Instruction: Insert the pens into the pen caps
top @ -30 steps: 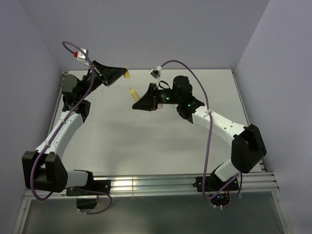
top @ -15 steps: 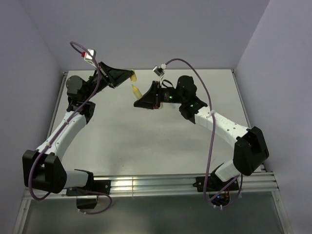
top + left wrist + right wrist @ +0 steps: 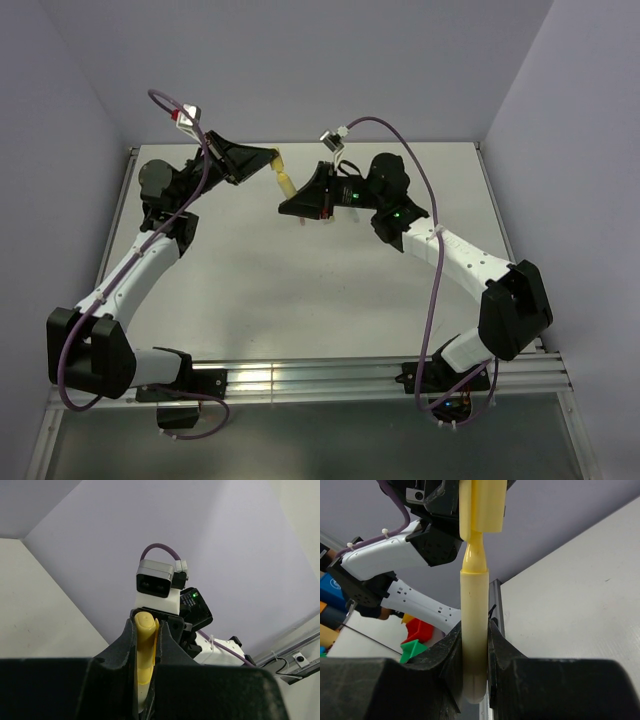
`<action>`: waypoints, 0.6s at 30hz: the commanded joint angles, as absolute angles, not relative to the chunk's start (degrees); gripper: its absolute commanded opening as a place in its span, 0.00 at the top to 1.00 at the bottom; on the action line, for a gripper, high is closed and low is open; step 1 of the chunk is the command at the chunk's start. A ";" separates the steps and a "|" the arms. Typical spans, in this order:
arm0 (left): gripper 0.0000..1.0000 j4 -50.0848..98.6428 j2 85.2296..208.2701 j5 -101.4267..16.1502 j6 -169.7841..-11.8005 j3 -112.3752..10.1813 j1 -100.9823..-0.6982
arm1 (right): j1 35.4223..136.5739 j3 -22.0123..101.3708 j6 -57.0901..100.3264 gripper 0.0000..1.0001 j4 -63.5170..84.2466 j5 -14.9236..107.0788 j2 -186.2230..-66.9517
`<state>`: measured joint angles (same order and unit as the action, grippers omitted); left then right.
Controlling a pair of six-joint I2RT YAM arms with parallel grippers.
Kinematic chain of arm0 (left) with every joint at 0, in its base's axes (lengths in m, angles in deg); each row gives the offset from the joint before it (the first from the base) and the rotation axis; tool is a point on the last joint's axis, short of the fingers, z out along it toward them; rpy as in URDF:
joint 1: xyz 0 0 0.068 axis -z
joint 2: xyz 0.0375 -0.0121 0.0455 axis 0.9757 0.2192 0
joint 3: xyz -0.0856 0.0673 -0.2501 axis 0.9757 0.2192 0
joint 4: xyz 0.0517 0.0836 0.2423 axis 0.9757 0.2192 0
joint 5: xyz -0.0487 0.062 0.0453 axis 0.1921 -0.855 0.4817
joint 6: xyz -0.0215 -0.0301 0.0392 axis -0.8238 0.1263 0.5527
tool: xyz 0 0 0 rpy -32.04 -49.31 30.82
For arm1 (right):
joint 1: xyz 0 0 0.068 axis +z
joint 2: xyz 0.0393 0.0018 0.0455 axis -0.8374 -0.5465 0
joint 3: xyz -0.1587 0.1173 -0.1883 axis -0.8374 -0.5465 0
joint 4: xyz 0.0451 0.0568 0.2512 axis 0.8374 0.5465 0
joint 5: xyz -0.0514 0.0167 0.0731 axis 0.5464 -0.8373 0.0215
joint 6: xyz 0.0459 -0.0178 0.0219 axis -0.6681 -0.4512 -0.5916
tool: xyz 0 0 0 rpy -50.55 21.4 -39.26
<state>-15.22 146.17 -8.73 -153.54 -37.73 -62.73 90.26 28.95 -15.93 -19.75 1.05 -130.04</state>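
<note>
Left gripper (image 3: 146, 630): pinching the yellow cap (image 3: 489, 505), held in the air above the table (image 3: 300, 290).
Right gripper (image 3: 474, 640): clamped on the yellow pen (image 3: 473, 600), which stands upright between its fingers.
Contact: the pen's narrow tip meets the cap's open mouth.

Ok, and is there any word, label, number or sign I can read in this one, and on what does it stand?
No text can be read in any view.
On the yellow pen and the yellow cap: no print visible.
On the blue object at the left edge of the right wrist view: a pale mark, too blurred to read.
On the grey camera housing: no legible label.
</note>
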 commanded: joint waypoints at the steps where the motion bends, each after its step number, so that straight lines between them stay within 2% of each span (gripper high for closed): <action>1: 1.00 -20.37 144.29 -8.19 -153.92 -37.02 -62.31 | 89.48 28.47 -17.18 1.00 -23.98 0.19 -127.33; 18: 1.00 -24.41 143.94 -10.21 -154.97 -33.25 -58.01 | 88.51 26.18 -22.98 1.00 -31.80 -0.25 -127.33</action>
